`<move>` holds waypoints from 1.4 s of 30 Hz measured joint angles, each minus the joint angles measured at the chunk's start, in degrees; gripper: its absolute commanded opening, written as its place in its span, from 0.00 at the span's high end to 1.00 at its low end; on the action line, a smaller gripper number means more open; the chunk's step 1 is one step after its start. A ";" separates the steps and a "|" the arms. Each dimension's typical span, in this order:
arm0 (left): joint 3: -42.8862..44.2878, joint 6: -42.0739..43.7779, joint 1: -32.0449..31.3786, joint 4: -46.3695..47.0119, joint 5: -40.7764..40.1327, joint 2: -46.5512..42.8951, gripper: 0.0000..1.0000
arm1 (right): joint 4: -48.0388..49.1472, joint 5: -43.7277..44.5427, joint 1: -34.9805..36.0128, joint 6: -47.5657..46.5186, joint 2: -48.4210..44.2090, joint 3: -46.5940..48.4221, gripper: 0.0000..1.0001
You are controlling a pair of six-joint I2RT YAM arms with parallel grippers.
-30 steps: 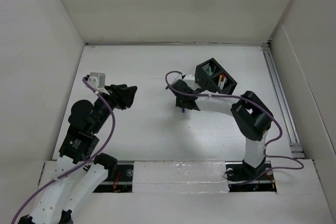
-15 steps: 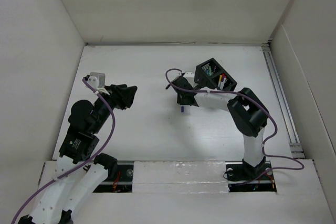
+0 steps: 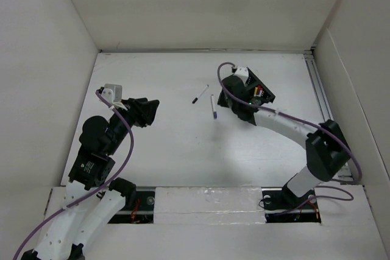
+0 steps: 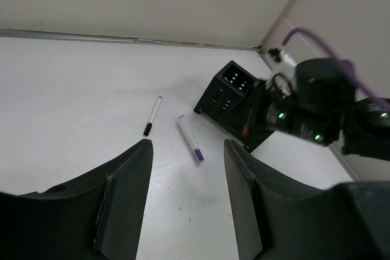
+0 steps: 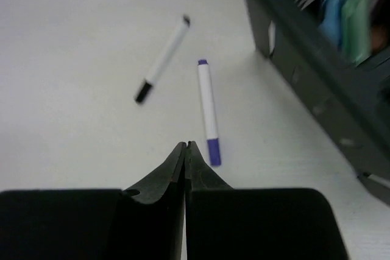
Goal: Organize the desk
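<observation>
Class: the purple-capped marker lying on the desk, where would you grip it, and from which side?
Mid-barrel, from straight above, closing across its long axis. The marker lies flat on the desk, apart from the pen and the organizer, so both long sides look free.

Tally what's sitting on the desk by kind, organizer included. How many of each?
Markers: 2 (black-capped marker, purple-capped marker)
Black mesh organizer: 1
Total: 3; the organizer's contents are too blurred to count.
</observation>
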 measured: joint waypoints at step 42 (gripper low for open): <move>-0.04 0.00 0.00 -0.02 0.11 0.04 0.54 | -5.64 -10.73 -3.54 -4.00 34.62 35.15 0.38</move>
